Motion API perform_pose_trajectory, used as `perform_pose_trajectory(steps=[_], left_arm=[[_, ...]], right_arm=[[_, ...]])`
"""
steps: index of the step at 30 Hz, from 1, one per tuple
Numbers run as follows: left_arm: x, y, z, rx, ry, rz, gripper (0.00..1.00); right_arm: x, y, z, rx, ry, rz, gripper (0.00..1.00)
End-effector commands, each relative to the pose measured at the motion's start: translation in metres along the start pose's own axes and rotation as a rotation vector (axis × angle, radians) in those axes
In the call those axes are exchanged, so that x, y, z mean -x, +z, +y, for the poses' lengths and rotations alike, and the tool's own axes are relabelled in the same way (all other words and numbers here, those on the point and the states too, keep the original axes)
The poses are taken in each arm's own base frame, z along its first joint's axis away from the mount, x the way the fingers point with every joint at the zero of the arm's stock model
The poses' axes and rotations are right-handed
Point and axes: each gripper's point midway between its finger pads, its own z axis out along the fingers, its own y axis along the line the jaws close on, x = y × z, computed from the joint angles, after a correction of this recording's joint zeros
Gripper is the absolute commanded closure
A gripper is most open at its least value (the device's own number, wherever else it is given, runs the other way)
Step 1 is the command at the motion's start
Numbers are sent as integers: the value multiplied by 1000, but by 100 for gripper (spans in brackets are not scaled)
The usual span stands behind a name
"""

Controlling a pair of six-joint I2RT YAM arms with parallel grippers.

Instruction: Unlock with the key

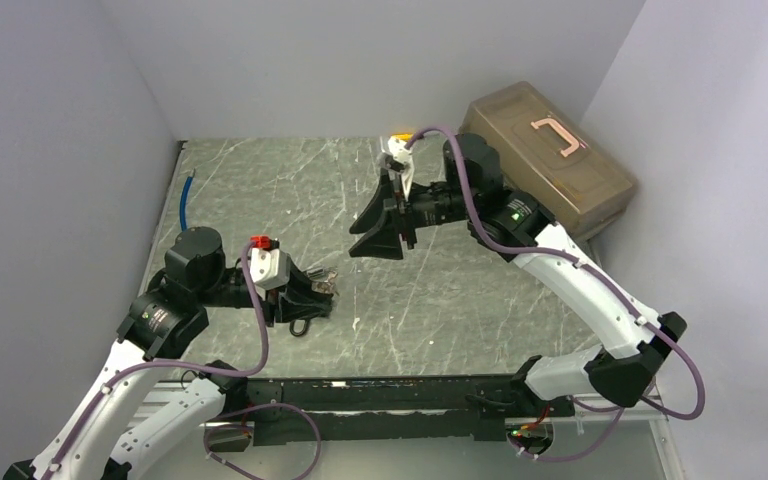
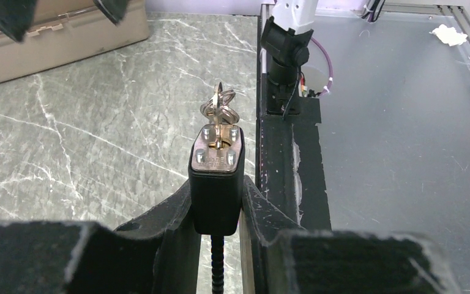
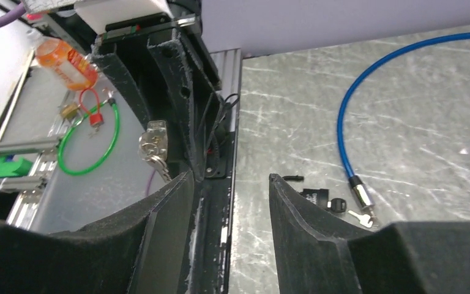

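Padlock (image 2: pixel 216 184), boxy and black, with silver metal key (image 2: pixel 219 113) inserted.

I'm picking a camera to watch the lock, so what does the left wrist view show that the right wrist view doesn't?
Only left wrist: the tan toolbox and a white scrap. Only right wrist: a blue cable, a green loop, an orange bottle. Both: the padlock with its keys, held in the left gripper, and the marble table.
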Motion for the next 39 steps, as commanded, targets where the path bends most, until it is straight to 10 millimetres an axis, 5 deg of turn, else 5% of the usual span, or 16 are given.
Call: perform_pose_trajectory(steps=[1,10,22,39], left_arm=[[8,-1,4,13,35,-18,100],[4,2,7,24,4,-16,100],[7,1,8,28,6,-17,100],[9,0,5,20,-5,-37,100]], right_arm=[[25,-3,34,101,-86,-49,49],[22,14,54,163,-131,-33,51],[1,43,44,80,-177,94,62],[-3,37,38,27,-199,137,75]])
